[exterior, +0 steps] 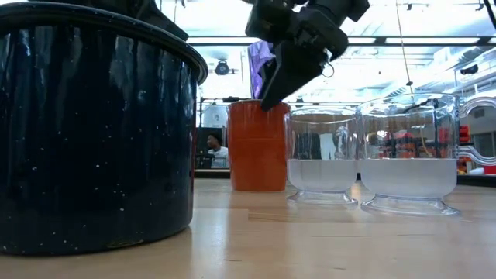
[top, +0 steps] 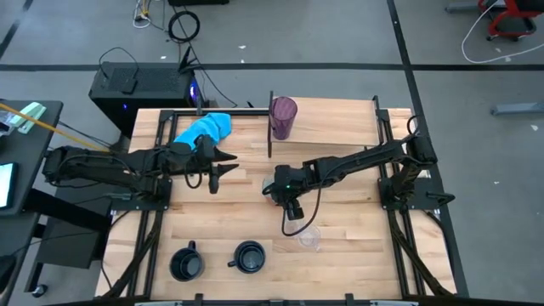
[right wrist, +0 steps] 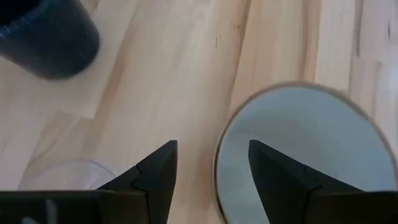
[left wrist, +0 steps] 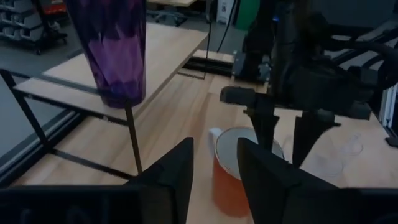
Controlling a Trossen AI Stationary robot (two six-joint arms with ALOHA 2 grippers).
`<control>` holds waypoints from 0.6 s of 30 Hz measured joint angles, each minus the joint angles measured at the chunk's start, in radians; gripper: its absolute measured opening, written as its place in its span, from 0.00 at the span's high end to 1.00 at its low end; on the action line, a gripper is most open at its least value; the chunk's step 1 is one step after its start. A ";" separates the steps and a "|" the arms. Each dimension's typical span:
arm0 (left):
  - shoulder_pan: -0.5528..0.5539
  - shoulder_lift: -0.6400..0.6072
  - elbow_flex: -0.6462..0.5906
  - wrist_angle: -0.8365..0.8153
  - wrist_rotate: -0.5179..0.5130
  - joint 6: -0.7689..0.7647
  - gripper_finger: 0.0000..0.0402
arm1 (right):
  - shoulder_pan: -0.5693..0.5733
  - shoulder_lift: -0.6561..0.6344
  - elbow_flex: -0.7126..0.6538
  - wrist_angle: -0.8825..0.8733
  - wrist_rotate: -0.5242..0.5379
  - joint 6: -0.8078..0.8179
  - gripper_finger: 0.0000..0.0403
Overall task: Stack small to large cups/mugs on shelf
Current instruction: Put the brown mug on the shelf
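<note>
The orange mug (left wrist: 231,180) stands upright on the worktop (top: 357,255), near its middle and in front of the shelf (top: 340,115), its white inside facing up. The right hand (right wrist: 212,144) hangs straight over it, fingers pointing down and held moderately apart: one finger is above the mug's opening, the other outside the wall, so the rim lies between them. The fingers are not closed on the rim, and the right hand holds nothing.

The left hand (left wrist: 214,142) hovers above the worktop just beside the mug on its left, level and aimed toward it. Its fingers stand a narrow gap apart with nothing between them.

The purple tumbler (top: 283,117) stands upright on the shelf board, close to the shelf's left upright panel and alone there. In the low view two clear plastic cups (exterior: 322,159) (exterior: 407,155) stand side by side, upright, just beside the orange mug; from above only one shows clearly, in front of the right hand. Two black mugs (top: 185,262) (top: 248,257) sit upright near the front edge of the worktop, well apart from the orange mug, the left one's handle toward the back, the right one's out to its left.

A bright blue cloth (top: 204,129) lies crumpled at the back left of the worktop, behind the left hand.
</note>
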 joint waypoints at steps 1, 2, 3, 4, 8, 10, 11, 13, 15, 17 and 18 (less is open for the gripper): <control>0.000 0.000 0.000 0.004 0.000 -0.002 0.68 | 0.000 0.000 -0.004 -0.001 0.001 0.000 0.49; 0.000 0.000 0.000 0.005 0.000 -0.004 0.68 | 0.000 0.000 -0.008 0.000 0.002 0.000 0.50; 0.000 0.000 0.000 0.003 0.000 -0.004 0.68 | -0.001 0.000 -0.013 0.003 0.003 0.000 0.50; 0.000 0.000 0.000 0.003 0.000 -0.004 0.68 | -0.004 0.000 -0.019 0.001 0.003 0.000 0.51; 0.000 0.000 0.000 0.001 0.000 -0.004 0.67 | -0.012 0.000 -0.033 -0.007 0.003 -0.001 0.58; 0.000 0.000 0.000 -0.004 0.000 -0.004 0.67 | -0.022 -0.001 -0.033 -0.022 0.003 -0.006 0.62; 0.000 0.000 0.000 -0.006 0.000 -0.004 0.67 | -0.027 -0.001 -0.033 -0.028 0.001 -0.008 0.64; 0.000 0.000 0.000 -0.014 0.000 -0.004 0.67 | -0.039 -0.004 -0.033 -0.039 -0.002 -0.016 0.68; 0.000 0.000 0.000 -0.023 0.000 -0.004 0.67 | -0.050 -0.007 -0.033 -0.060 -0.001 -0.026 0.72; 0.000 0.000 0.000 -0.029 0.000 -0.004 0.68 | -0.060 -0.007 -0.034 -0.070 0.002 -0.037 0.77; 0.000 0.000 0.000 -0.029 0.000 -0.004 0.68 | -0.063 -0.007 -0.035 -0.078 0.003 -0.043 0.79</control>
